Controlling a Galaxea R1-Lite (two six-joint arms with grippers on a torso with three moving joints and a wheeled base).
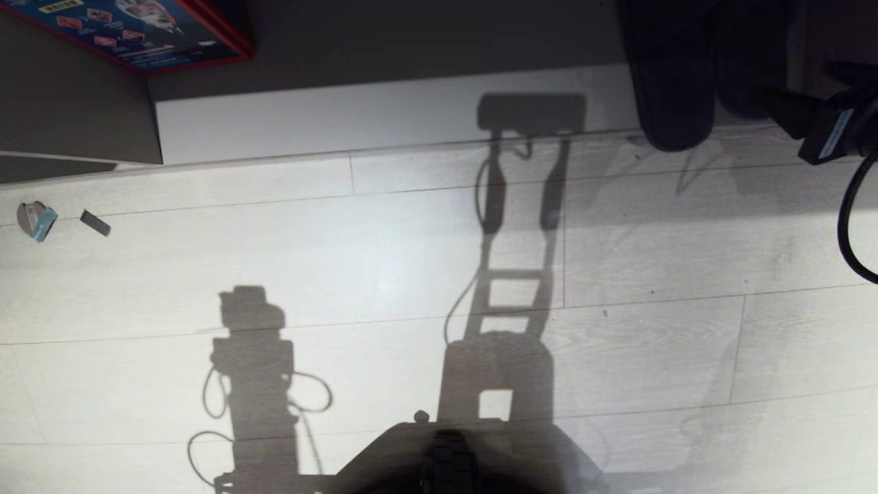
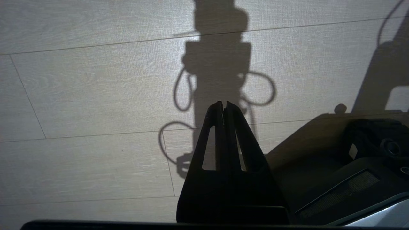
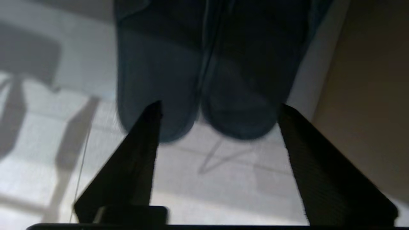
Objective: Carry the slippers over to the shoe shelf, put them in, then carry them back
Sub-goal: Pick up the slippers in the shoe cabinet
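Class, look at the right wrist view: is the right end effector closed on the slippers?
No. The right end effector stands open, its fingers spread apart just short of the slippers.

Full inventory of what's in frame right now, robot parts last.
slippers: two, dark grey-black, side by side on the shoe shelf, ahead of the right hand
box: one, red-edged with blue printed face, far left
small scraps: two or so, grey and light blue, on the floor at left
floor: pale wood planks, robot's shadow across it
right hand: fingers open, empty, pointed at the slippers' heels
left hand: fingers shut, empty, above bare floor
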